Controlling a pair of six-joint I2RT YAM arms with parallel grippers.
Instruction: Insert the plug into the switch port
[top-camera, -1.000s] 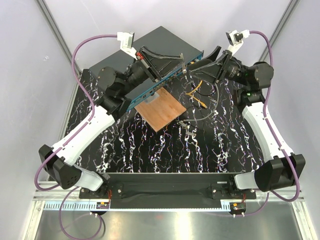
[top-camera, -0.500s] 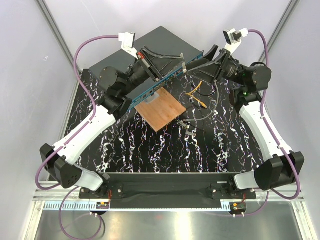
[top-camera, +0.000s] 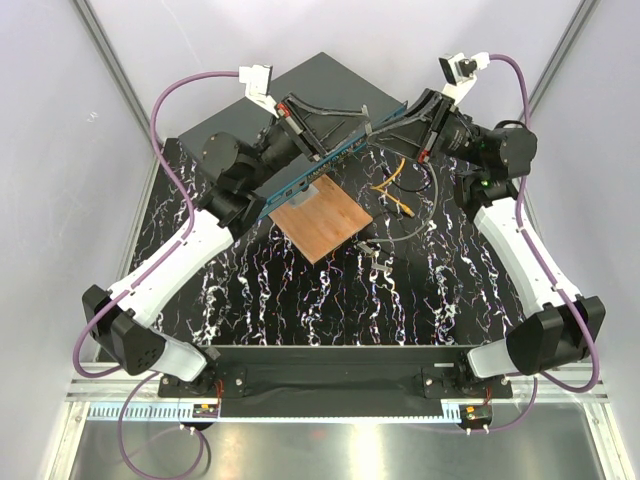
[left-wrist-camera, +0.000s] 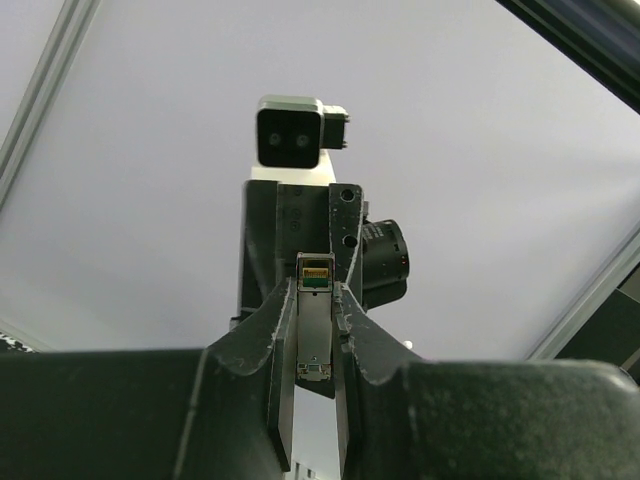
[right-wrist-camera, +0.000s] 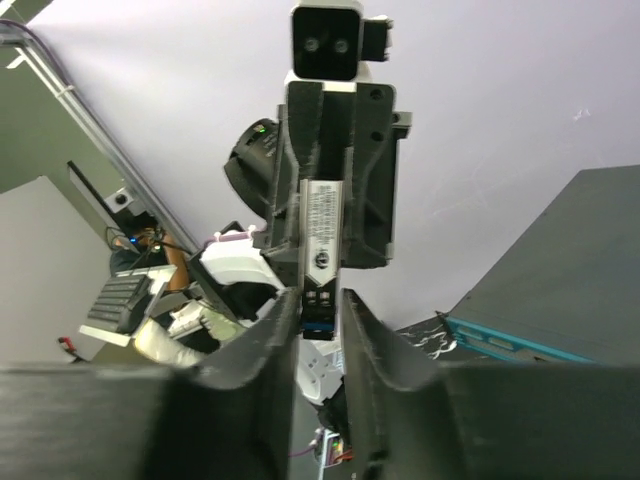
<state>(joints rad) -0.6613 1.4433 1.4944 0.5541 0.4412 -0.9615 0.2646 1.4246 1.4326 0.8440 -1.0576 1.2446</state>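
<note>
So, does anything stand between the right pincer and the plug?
Nothing visible does. The left pincer holds the plug in the air, and the plug's free end lies in the gap between the fingers of the right pincer. I cannot tell whether they touch it.

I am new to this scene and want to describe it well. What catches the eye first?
Both grippers meet in mid-air above the switch at the back. The left gripper is shut on a small metal plug, and the right gripper flanks its other end. A wooden board lies in front of the switch.
</note>
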